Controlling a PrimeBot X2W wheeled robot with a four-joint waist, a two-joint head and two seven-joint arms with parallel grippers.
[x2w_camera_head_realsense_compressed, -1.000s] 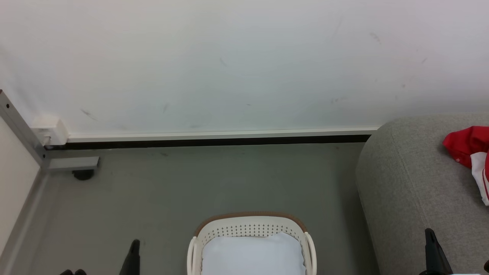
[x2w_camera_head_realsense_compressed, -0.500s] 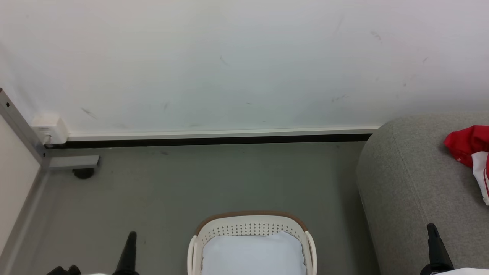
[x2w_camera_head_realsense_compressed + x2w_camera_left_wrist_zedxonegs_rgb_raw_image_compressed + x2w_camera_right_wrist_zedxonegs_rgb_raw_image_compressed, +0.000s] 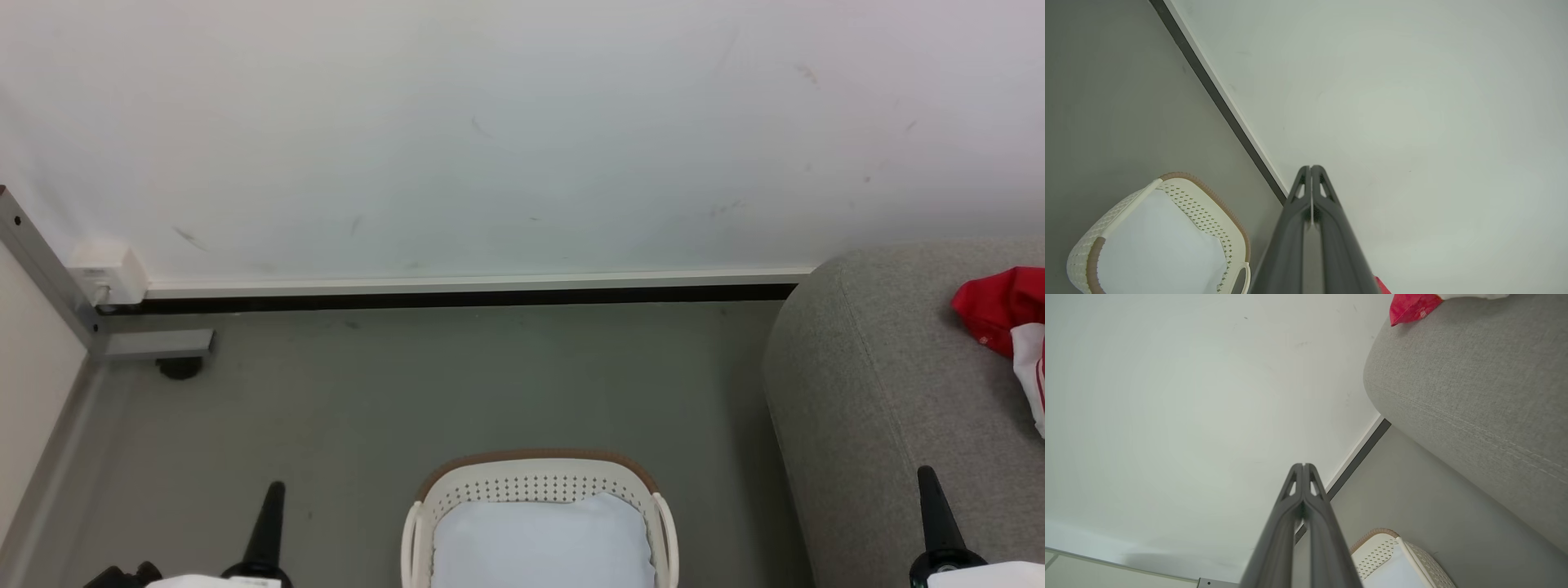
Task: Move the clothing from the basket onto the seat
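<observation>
The left gripper (image 3: pixel 1311 167) has its two long dark fingers pressed flat together, tips meeting, with nothing between them. The right gripper (image 3: pixel 1304 465) is the same, closed and empty. The fingers are matte dark plastic and taper to narrow tips, each with a small triangular cut-out near the end. In the head view they rise as slim black spikes from the bottom corners, the left one over the floor (image 3: pixel 408 392) and the right one in front of the seat (image 3: pixel 865 392).

Between them stands the basket (image 3: pixel 535 457). It is oval white plastic with rows of small holes in its wall, a brown band along the far rim and looped handles at the sides. A flat, smooth pale pad (image 3: pixel 543 543) lies inside it.

The seat is a bulky block of light grey woven fabric with rounded corners and a stitched seam, and it sits just beside the basket. The clothing (image 3: pixel 992 306) lies on top of the seat at the far right, a crumpled mass of soft bright red cloth. A white piece with red stripes (image 3: pixel 1030 359) touches it. The frame edge cuts both off, so their full shape cannot be told.

Behind everything is a scuffed white wall (image 3: pixel 490 122) with a white-and-black skirting strip (image 3: pixel 465 298). A grey metal frame foot (image 3: pixel 155 347) sits on the smooth grey floor at the left.
</observation>
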